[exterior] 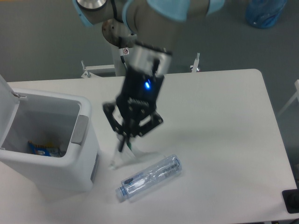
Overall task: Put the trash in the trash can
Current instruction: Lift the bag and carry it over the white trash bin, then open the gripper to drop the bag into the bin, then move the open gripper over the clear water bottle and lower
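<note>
Here my fingers (124,143) are pinching the rim of the clear plastic cup (122,156), pressed together on it, and the cup is hanging tilted below them, blurred, over the desk (219,121). I cannot tell whether its lower edge is touching the desk. Below the fingers and toward the right of the view, the water bottle (149,178) is lying on its side on the desk, near the cup, its cap end pointing toward the front edge. Off to the left of the fingers, the trash can (51,140) is standing on the desk with its lid (6,109) hinged open, and something blue and orange (43,149) is lying at its bottom. A blue light (147,84) is glowing on my wrist above the fingers.
</note>
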{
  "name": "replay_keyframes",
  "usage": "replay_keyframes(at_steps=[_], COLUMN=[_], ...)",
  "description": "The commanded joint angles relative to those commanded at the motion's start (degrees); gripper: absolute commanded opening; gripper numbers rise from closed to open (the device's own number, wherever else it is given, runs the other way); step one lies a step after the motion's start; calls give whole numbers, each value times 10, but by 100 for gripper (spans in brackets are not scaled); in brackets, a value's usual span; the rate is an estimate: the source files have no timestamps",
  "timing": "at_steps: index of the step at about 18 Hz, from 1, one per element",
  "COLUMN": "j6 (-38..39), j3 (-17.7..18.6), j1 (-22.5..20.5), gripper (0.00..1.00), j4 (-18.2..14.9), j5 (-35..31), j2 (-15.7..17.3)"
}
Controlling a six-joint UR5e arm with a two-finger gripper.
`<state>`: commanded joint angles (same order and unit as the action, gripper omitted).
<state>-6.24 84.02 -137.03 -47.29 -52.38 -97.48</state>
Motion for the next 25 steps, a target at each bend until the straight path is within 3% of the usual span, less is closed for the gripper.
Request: replay_keyframes(at_steps=[6,7,8,10,11,12,13,19,25], j6=[-3,-3,-4,-5,-6,-9,-10,-18,-93], j3=[41,47,50,50,50,50,51,50,26], j1=[74,83,91,101,101,101,102,99,13], gripper=[1,8,19,62,72,93,100,100,100], j4=[1,1,1,2,1,2,3,10,10], j5=[-7,-7,-7,-8,-8,-8,-8,-9,-9], j2=[27,33,35,41,43,45,47,34,-34])
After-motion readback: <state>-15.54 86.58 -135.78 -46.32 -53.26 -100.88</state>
